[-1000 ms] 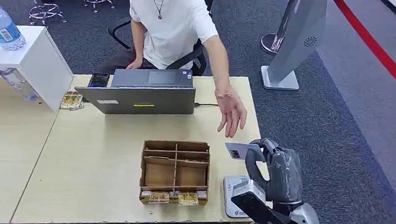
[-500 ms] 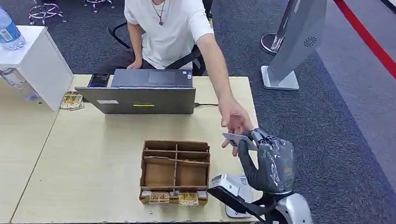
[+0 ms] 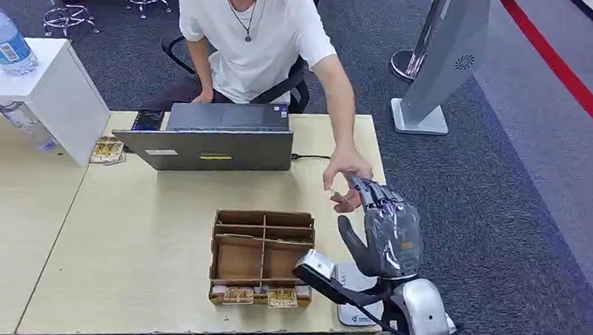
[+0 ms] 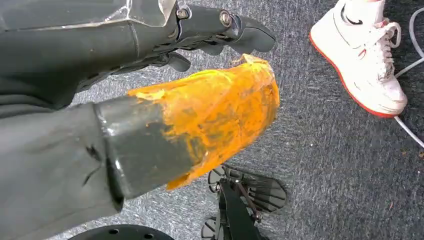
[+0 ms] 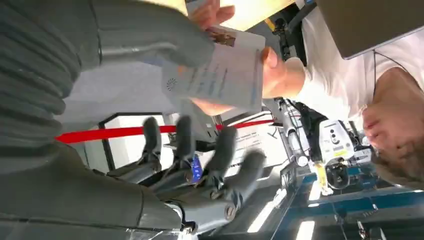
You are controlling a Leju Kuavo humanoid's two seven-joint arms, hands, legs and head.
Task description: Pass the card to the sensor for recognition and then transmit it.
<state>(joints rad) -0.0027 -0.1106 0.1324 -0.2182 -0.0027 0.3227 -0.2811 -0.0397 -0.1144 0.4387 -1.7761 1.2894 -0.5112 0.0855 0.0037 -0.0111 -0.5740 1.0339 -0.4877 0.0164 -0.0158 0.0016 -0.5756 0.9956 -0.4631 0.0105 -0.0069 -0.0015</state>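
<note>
We record a table [image 3: 154, 236] before us, with a person [image 3: 251, 34] seated on a chair [image 3: 295, 88] behind its far edge. A laptop [image 3: 208, 142] stands on the far part of the table, in front of the person. Nearer us, a compartmented box [image 3: 262, 256] sits near the table's near edge; small items lie in its nearest row. To the right of the box, at the table's near right corner, lies the sensor [image 3: 355, 298]. Above that corner our right hand [image 3: 387, 229] meets the person's hand [image 3: 346, 173], with the card [image 5: 220, 70] between them. To the left stands a cabinet [image 3: 38, 90], a bottle [image 3: 1, 36] on top. A floor stand [image 3: 439, 59] stands behind the table to the right.
</note>
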